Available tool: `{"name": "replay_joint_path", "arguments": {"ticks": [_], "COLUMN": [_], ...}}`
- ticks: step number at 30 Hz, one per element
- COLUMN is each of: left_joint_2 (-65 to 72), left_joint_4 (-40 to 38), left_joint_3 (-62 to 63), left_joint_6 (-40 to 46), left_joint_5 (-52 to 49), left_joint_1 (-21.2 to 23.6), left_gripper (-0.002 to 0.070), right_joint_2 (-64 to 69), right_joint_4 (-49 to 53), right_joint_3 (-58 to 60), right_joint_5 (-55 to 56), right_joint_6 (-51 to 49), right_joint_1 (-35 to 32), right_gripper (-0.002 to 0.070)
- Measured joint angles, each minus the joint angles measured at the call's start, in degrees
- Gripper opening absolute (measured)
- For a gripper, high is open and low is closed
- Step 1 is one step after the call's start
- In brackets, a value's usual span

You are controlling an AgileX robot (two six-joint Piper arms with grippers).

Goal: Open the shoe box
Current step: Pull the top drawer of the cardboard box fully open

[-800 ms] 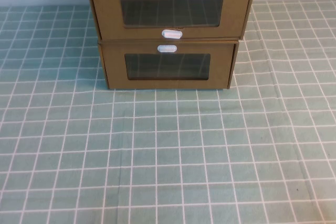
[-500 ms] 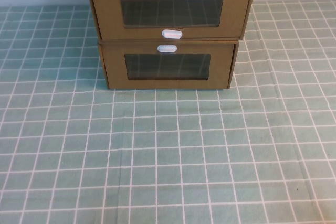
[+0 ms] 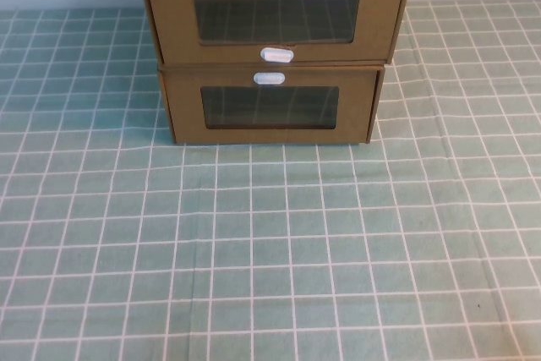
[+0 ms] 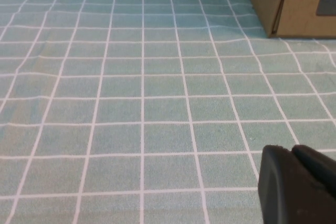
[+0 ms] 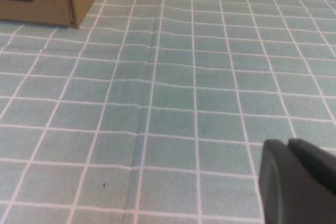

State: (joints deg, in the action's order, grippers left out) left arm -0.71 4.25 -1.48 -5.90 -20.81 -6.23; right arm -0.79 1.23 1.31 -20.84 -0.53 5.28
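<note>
High view: upper shoe box [image 3: 275, 10] sits on lower shoe box [image 3: 270, 107], far centre of the checked tabletop [image 3: 270, 251], both shut. Only the wrist views show my claws. Left claw [image 4: 299, 184] is above the cloth, and I cannot tell its state. Right claw [image 5: 299, 179] is closed and empty.

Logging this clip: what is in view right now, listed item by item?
upper shoe box: one, brown cardboard, far middle, stacked on the lower one, shut
lower shoe box: one, brown cardboard, on the cloth, shut
windows: two, dark, one in each box front
handles: two, white, where the fronts meet
tablecloth: one, green with white grid, covering the table
left gripper: one, black, over the cloth left of the boxes
right gripper: one, black, shut, over the cloth right of the boxes
</note>
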Motion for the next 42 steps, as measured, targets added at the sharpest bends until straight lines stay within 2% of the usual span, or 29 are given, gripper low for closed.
{"name": "replay_joint_path", "arguments": {"ticks": [13,16,23,29,35,38,42], "left_joint_2": [0.0,0.0,0.0,0.0,0.0,-0.1,-0.1], "left_joint_4": [0.1,0.1,-0.5,-0.8,-2.5,-2.6,-2.7], "left_joint_3": [0.0,0.0,0.0,0.0,0.2,4.4,15.8], "left_joint_6": [0.1,-0.9,-7.1,-7.7,-13.9,-15.2,-12.0], "left_joint_5": [9.2,13.9,31.1,35.6,58.8,61.5,57.9], "left_joint_1": [0.0,0.0,0.0,0.0,0.0,0.1,0.1], "left_gripper": [-0.0005,-0.0005,-0.0005,-0.0005,-0.0005,-0.0005,-0.0005], "right_joint_2": [0.0,0.0,0.0,0.0,0.0,0.0,0.0], "right_joint_4": [0.0,0.0,0.0,0.0,0.3,0.3,0.3], "right_joint_3": [0.0,0.0,0.0,0.0,0.0,-2.5,-14.2], "right_joint_5": [8.1,14.8,38.0,49.0,64.9,67.2,61.3], "right_joint_6": [0.0,0.0,0.0,-0.6,-7.5,-14.3,-21.4], "right_joint_1": [0.0,0.0,0.0,0.0,0.0,0.0,0.0], "right_gripper": [-0.0013,-0.0014,-0.0014,-0.0013,-0.0013,-0.0013,-0.0013]}}
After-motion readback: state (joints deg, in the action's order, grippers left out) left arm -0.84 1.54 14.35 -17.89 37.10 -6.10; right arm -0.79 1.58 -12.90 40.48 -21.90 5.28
